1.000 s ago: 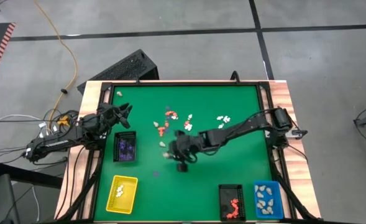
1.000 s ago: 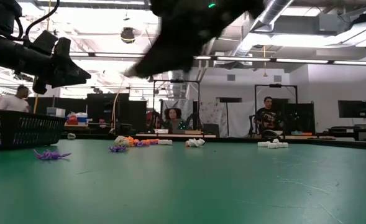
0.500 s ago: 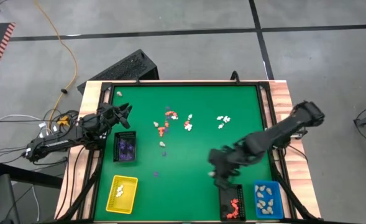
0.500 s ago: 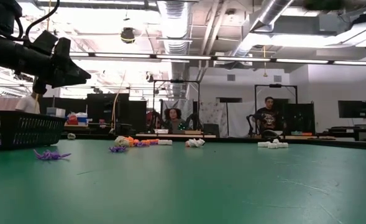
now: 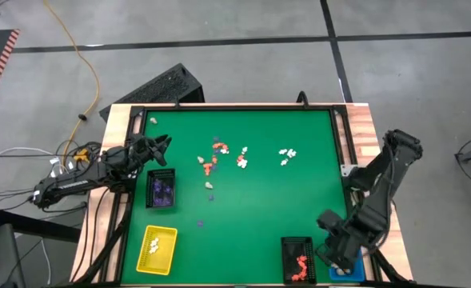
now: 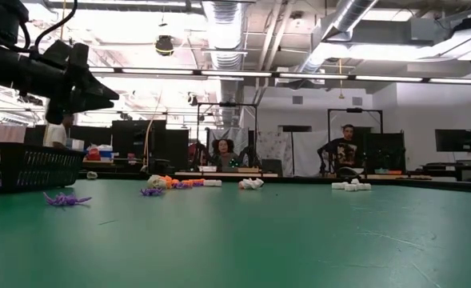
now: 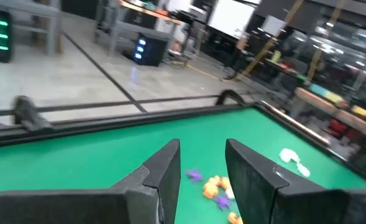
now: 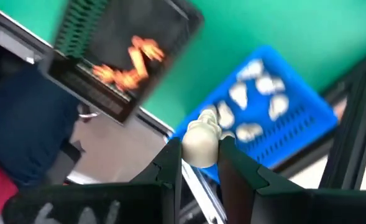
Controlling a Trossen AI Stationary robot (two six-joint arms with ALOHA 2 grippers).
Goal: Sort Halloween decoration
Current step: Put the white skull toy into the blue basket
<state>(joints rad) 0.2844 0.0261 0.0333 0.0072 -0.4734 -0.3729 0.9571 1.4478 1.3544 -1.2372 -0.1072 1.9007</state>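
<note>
Right wrist view: jaws (image 8: 200, 163) clamp a cream figurine (image 8: 201, 142); blue tray (image 8: 294, 124) beyond.

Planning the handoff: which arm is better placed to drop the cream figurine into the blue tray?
Right. The right gripper is shut on the cream-beige figurine above the blue plastic tray. The left gripper waits, open, across the table by the purple-filled black tray.

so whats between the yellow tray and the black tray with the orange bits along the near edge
Nothing: in the high view, only bare green felt table runs between the yellow plastic tray and the black mesh tray holding orange-red figurines.
</note>
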